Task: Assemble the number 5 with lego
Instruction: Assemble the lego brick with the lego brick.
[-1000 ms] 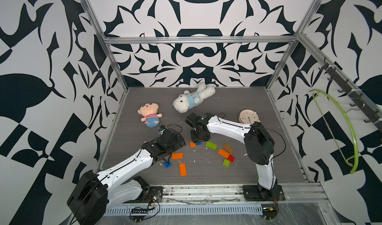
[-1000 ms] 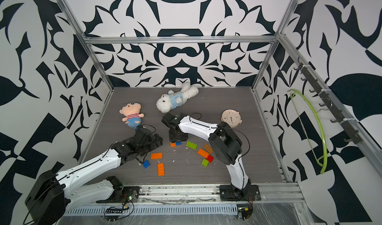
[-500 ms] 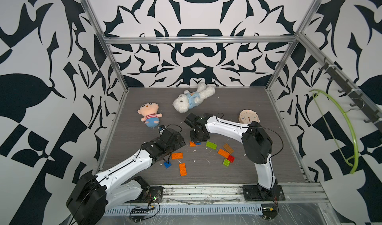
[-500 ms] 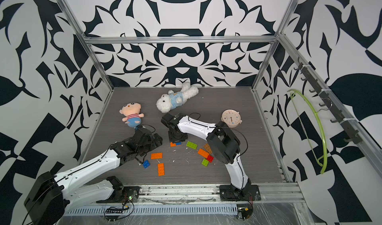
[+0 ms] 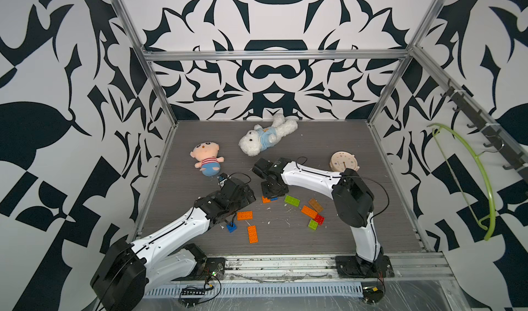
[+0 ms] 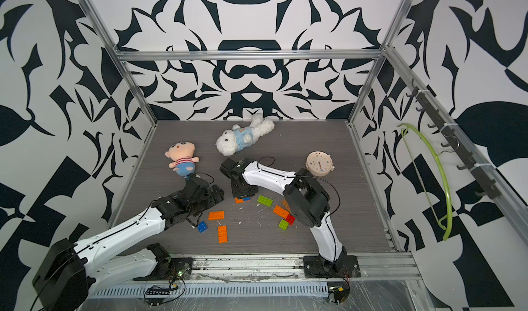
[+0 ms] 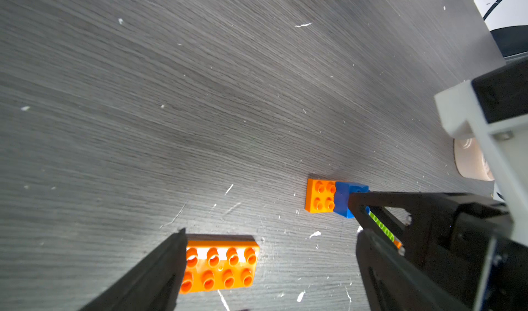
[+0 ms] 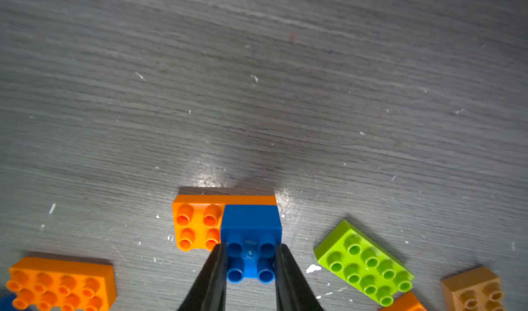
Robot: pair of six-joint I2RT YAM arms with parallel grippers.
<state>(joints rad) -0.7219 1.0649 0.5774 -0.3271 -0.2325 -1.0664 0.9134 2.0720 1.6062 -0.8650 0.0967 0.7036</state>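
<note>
Nearest the front rail [image 5: 285,262], on the grey table [image 5: 285,246], lies a long orange brick [image 5: 252,234], studs up, its long axis pointing away from the rail. Just beyond it to the left sits a small blue brick [image 5: 231,227], and past that a second orange brick [image 5: 244,215] whose long axis runs crosswise, parallel to the rail. The left gripper [image 7: 268,233] hangs over this one, jaws spread wide and holding nothing; in the left wrist view one finger stands by the brick's short end. Off to the right, a green square brick [image 5: 313,224], a red brick [image 5: 319,219], a slanted orange brick [image 5: 309,211] and a tan brick [image 5: 315,205] crowd together, the last two lying diagonally side by side. Farther back a green brick [image 5: 292,201] lies roughly crosswise. Beside it the right gripper [image 8: 251,251] is clamped on a blue square brick [image 8: 251,223] seated on one half of an orange base brick [image 8: 197,226], whose long axis also runs crosswise. Beyond lie a striped plush doll [image 5: 207,161], a white plush dog [image 5: 265,136] and a clock [image 5: 343,162].
</note>
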